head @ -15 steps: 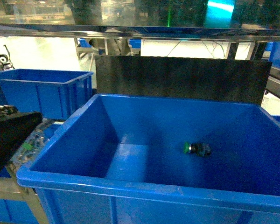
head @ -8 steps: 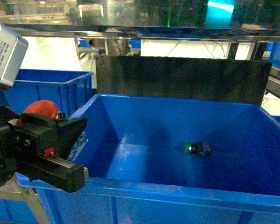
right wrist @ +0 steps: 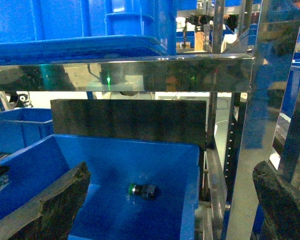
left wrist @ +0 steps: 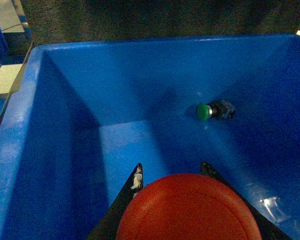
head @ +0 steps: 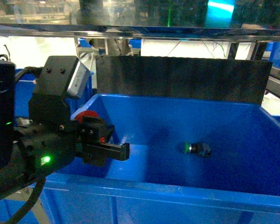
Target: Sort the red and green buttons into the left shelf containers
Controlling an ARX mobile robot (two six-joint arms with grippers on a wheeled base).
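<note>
My left gripper (head: 116, 147) hangs over the left side of a large blue container (head: 154, 186), shut on the red button (head: 86, 115). In the left wrist view the wide red cap (left wrist: 190, 212) fills the bottom edge, with a dark fingertip (left wrist: 137, 175) on each side. The green button (head: 197, 149) lies on its side on the container floor, cap pointing left; it also shows in the wrist views as the green button (left wrist: 215, 110) (right wrist: 142, 190). My right gripper (right wrist: 170, 200) is open and empty, back from the container's right end, and out of the head view.
A second blue container (right wrist: 15, 125) stands behind to the left. A black panel (head: 177, 77) backs the big container, under a steel shelf beam (head: 140, 30). Steel uprights (right wrist: 242, 150) rise just right of the container. Another blue bin (right wrist: 65, 25) sits on the shelf above.
My left arm has swung in from the left edge and moved right over the container's left rim, carrying the red button. The green button has stayed put.
</note>
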